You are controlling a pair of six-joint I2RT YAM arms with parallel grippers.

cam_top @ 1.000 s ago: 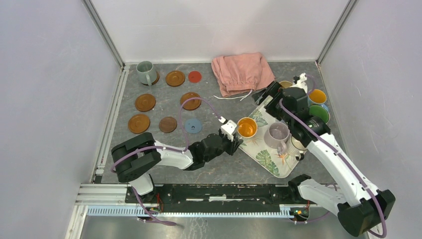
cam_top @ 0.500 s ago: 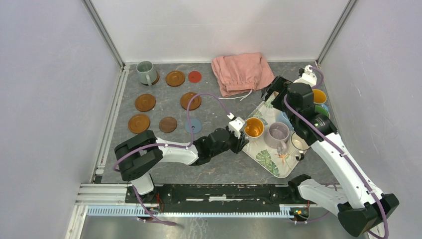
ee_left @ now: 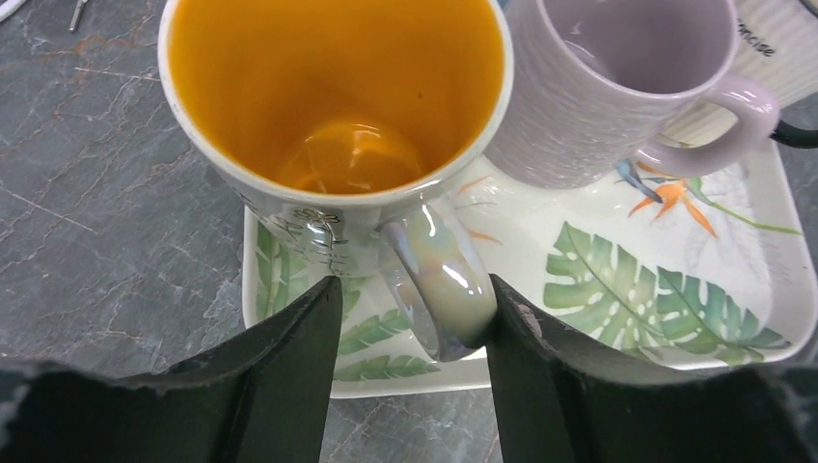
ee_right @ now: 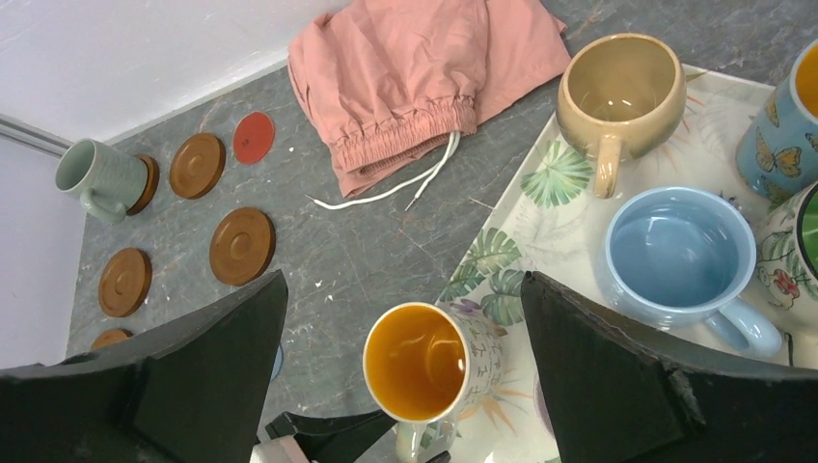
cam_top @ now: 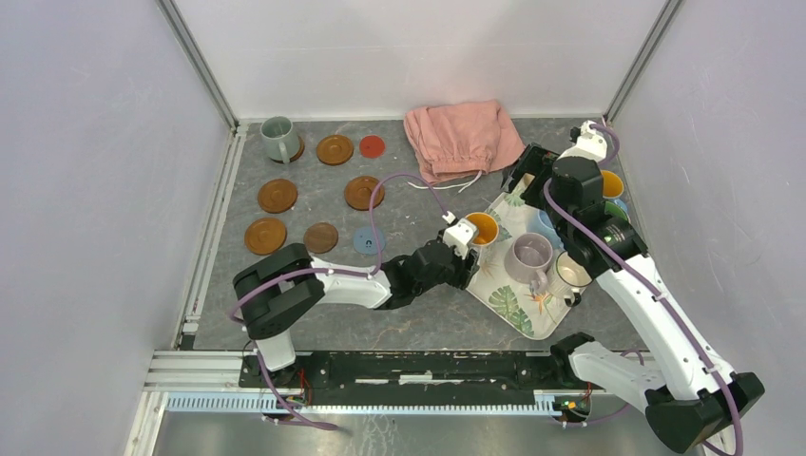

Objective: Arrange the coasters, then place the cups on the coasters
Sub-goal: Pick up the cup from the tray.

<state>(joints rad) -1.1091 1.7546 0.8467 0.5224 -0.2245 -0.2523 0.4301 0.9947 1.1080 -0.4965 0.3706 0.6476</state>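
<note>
Your left gripper (ee_left: 413, 289), on an arm stretched low across the table to the right of the coasters (cam_top: 278, 196), has its jaws apart either side of the handle (ee_left: 439, 289) of the orange-inside mug (ee_left: 338, 87), with a gap showing at the left finger. That mug stands upright at the left edge of the leaf-patterned tray (ee_left: 675, 289), just beside the lilac mug (ee_left: 598, 96). Your right gripper (ee_right: 403, 280) hangs spread wide above the tray's far end, over the beige mug (ee_right: 617, 92) and the light blue mug (ee_right: 680, 246).
</note>
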